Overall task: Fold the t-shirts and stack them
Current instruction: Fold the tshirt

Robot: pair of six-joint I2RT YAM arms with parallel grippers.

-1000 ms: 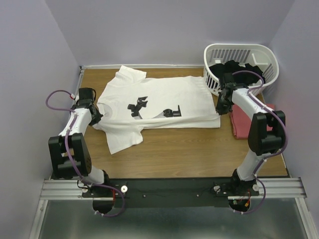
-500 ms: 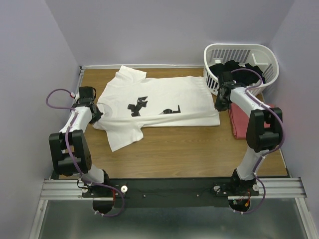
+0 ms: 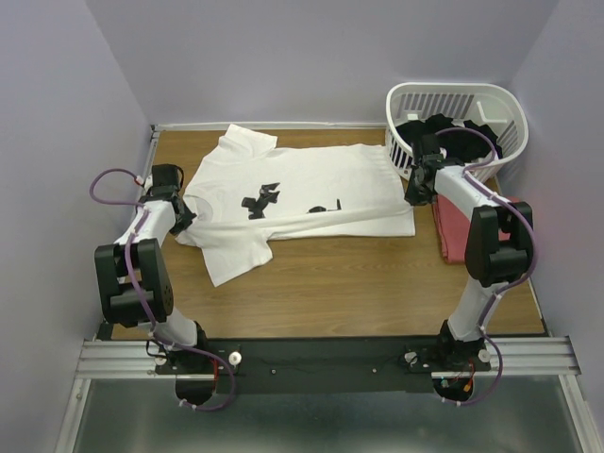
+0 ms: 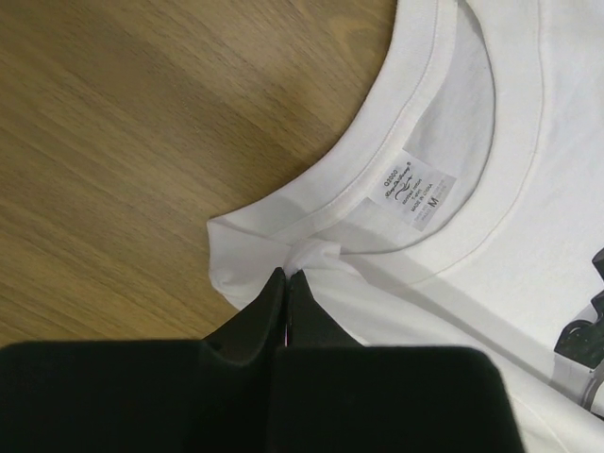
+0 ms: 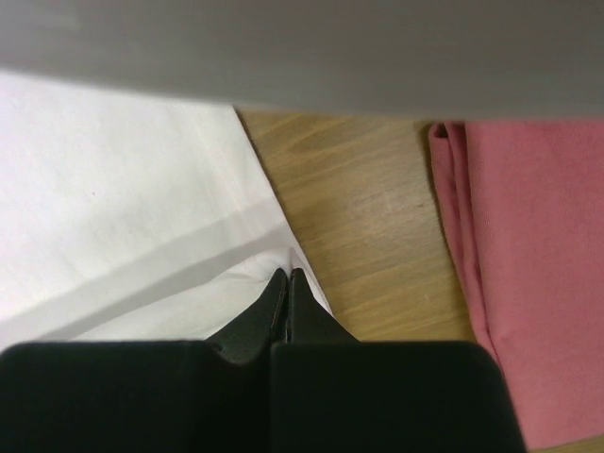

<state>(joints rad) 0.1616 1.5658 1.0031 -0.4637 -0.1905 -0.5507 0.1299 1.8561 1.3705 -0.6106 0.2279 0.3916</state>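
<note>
Surface (image 3: 330, 283) of wood grain, walled on three sides, carries all items. White t-shirt (image 3: 321, 179) lies across the far-left and centre, its near side lifted in a fold between the two pincers. Its collar is toward the left arm, its hem toward the right, and its black print (image 3: 261, 200) faces up. One sleeve reaches toward the far edge, the other toward the near edge. White slatted basket (image 3: 472, 99) stands in the far-right corner and holds dark garments (image 3: 444, 127). Its near-left wall sits just beside the shirt's hem corner and crowds the right arm's wrist. Salmon-red t-shirt (image 3: 453, 236) lies folded along the right edge, on the near side of the basket, partly hidden under the right arm — a strip of bare wood separates it from the white hem. Left pincer (image 4: 286, 276) is clenched on a small pucker of white cloth just below the collar, at the shoulder. Right pincer (image 5: 286, 274) is clenched on the white shirt's hem edge. Neck label (image 4: 422, 192) shows inside the collar — marked M.
</note>
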